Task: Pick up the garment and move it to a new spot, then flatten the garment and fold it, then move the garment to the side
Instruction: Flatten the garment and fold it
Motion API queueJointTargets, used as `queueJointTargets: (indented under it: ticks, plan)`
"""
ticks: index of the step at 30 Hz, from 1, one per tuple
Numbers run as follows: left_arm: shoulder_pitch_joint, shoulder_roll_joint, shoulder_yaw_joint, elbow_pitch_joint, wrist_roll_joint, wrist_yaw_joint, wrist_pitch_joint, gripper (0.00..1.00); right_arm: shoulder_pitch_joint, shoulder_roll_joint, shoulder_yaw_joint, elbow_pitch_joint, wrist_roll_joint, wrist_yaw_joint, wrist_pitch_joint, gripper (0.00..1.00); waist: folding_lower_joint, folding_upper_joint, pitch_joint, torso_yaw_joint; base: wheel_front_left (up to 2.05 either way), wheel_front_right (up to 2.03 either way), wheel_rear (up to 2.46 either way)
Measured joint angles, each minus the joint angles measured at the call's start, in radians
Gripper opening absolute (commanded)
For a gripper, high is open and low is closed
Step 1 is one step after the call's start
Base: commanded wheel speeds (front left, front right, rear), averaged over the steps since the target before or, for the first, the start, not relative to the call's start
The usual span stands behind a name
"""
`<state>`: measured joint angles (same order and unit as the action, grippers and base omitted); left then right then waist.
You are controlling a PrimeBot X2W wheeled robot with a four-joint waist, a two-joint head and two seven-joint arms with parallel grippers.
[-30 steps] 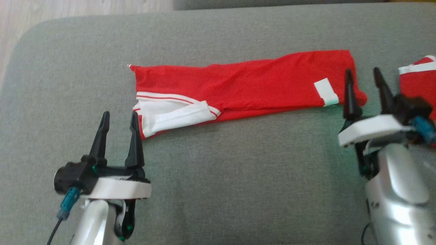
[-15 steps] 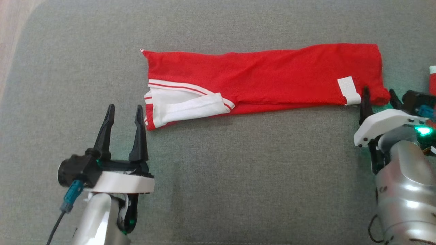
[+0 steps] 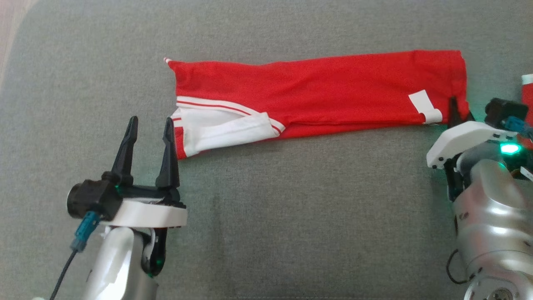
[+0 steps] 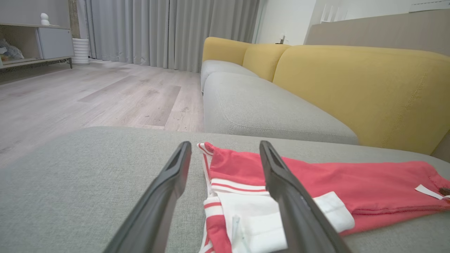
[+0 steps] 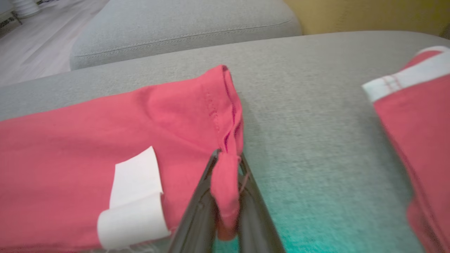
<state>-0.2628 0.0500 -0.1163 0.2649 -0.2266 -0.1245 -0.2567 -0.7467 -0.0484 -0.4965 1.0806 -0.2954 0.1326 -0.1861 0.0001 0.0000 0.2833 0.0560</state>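
Red garment (image 3: 316,96) lies flat in a long folded band on the grey sofa cushion (image 3: 291,216), its long axis running left to right across the robot's front. Right pincer (image 3: 456,113) is pressed together, pinching the band's near right corner, with cloth bunched between the fingers. Left pincer (image 3: 150,125) is spread and empty, just beside the white-trimmed left end, tips pointing along it. Each arm is nearest its own end. A second red piece (image 3: 528,89) lies apart, further right.
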Motion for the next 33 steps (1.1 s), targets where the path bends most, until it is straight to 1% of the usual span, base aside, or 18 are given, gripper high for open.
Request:
queueJointTargets:
  ticks: [2,7,13,18,23,28,33]
  plan:
    - [0.001,0.000,0.014,0.003,-0.003,0.000,0.000,1.00,0.006,0.001,-0.024,-0.009,-0.020,0.000,-0.010,0.00,0.0000,0.0000,-0.015,-0.006,0.00,0.00,0.00]
    - [0.013,0.000,0.034,0.001,-0.011,0.000,0.000,1.00,0.063,-0.005,-0.075,-0.099,-0.078,0.000,-0.026,0.00,-0.0002,0.0000,-0.060,-0.025,0.00,0.00,0.00]
    - [0.054,0.000,0.053,-0.004,-0.010,0.000,0.000,1.00,0.105,-0.031,-0.073,-0.152,-0.084,0.000,-0.036,0.00,-0.0002,0.0000,-0.102,-0.047,0.00,0.00,0.00]
    - [0.076,0.000,0.053,-0.010,-0.010,0.000,0.000,1.00,0.104,-0.040,-0.038,-0.197,-0.063,0.000,-0.037,0.00,-0.0003,0.0000,-0.136,-0.059,0.00,0.00,0.00]
    - [0.092,-0.001,0.053,-0.011,-0.010,0.000,0.000,1.00,0.102,-0.025,0.047,-0.216,-0.012,0.000,-0.033,0.00,-0.0002,0.0000,-0.160,-0.049,0.00,0.00,0.00]
    - [0.099,-0.002,0.050,-0.012,-0.010,0.000,0.000,1.00,0.099,-0.018,0.175,-0.228,0.077,0.000,-0.023,0.00,-0.0002,0.0000,-0.186,-0.026,0.00,0.00,0.00]
    - [0.109,-0.002,0.046,-0.010,-0.011,0.001,0.000,1.00,0.087,-0.017,0.421,-0.223,0.320,0.000,-0.023,0.00,-0.0001,0.0000,-0.210,0.013,0.00,0.00,0.00]
